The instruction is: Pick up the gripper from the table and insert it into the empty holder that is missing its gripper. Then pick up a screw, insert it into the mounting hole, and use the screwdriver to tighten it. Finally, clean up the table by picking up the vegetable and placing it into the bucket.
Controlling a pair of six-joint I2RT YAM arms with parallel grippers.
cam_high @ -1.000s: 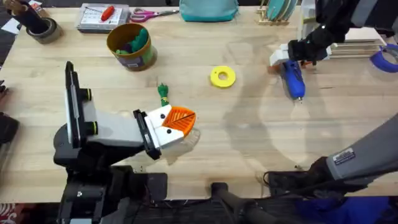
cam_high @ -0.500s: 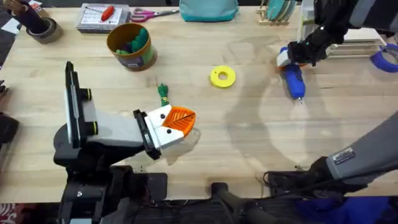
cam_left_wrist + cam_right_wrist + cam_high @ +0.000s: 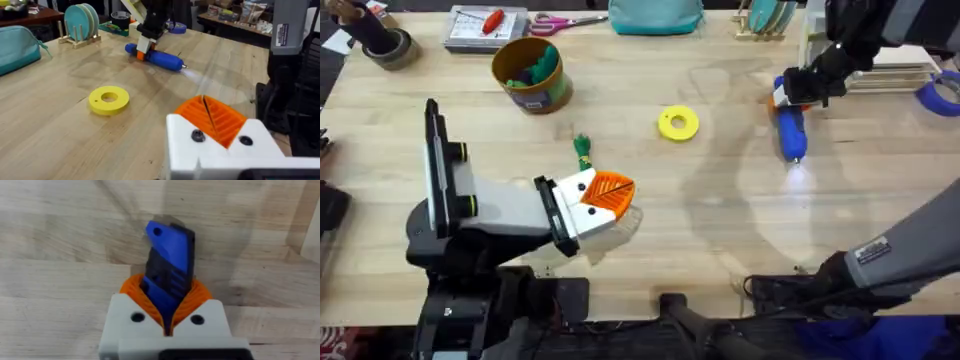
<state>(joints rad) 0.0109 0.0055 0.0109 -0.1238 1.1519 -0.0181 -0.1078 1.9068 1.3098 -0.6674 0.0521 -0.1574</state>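
Note:
My right gripper (image 3: 796, 90) is shut on the rear end of the blue screwdriver (image 3: 790, 130) at the table's far right. Its orange pads clamp the blue body (image 3: 169, 270) in the right wrist view. The screwdriver (image 3: 160, 57) lies low over the wood, and a pale glow falls on the table at its tip. My left gripper (image 3: 605, 195) rests near the middle front, shut, with orange ridged pads (image 3: 212, 117) in both white holders (image 3: 220, 150). The green vegetable (image 3: 582, 150) lies just beyond it. The yellow bucket (image 3: 530, 75) stands far left. No loose screw shows.
A yellow ring (image 3: 678, 123) lies mid-table. Along the far edge are a tape roll (image 3: 382, 45), a tray with a red-handled tool (image 3: 485, 25), scissors (image 3: 560, 20), a teal pouch (image 3: 655, 15) and a plate rack (image 3: 80, 22).
My right gripper has shifted slightly right with the screwdriver's rear end, and the screwdriver has swung straighter. The left arm has not moved.

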